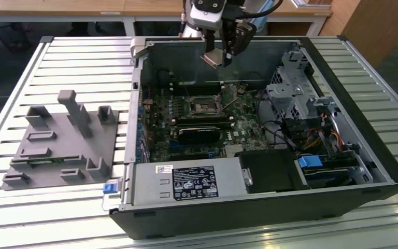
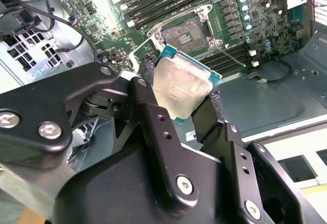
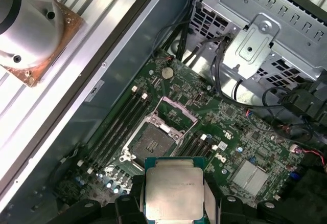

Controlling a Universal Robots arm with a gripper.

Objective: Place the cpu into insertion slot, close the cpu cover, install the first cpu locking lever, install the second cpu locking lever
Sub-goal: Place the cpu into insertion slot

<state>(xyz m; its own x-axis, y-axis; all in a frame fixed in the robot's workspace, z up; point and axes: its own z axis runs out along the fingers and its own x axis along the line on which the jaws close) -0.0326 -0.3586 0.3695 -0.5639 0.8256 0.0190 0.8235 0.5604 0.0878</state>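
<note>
Exterior view, left to right. Grey moulded fixture (image 1: 60, 142) on the slatted tabletop (image 1: 81, 57), well apart from the work. Open computer case (image 1: 254, 218) lying on its side, board facing up, power supply (image 1: 185, 184) along its near edge. Slot (image 1: 204, 105) near the middle of the board, empty, its dark centre bare in both wrist views, with the cover (image 3: 176, 114) tipped up off it. Hand (image 1: 216, 59) above the far wall of the case, high over the board, clenched on the cpu (image 1: 209, 58). In the second wrist view its fingers (image 2: 145, 88) press two opposite edges of the cpu, metal top towards the camera. The chip hangs in the air, apart from the slot and not over it. Drive cage (image 1: 292, 98) and cable bundle to the exterior view's right. Step in hand, by judgement: the first, placing the cpu; cover and both levers not yet dealt with. Seating would call for the chip brought squarely over the frame, edges parallel to it, level, and let go only once flat. Hard to make out: the locking levers, thin wire against a busy board; the cpu's underside and any corner marks; the socket contacts. Far fingertip partly hidden by the chip.
</note>
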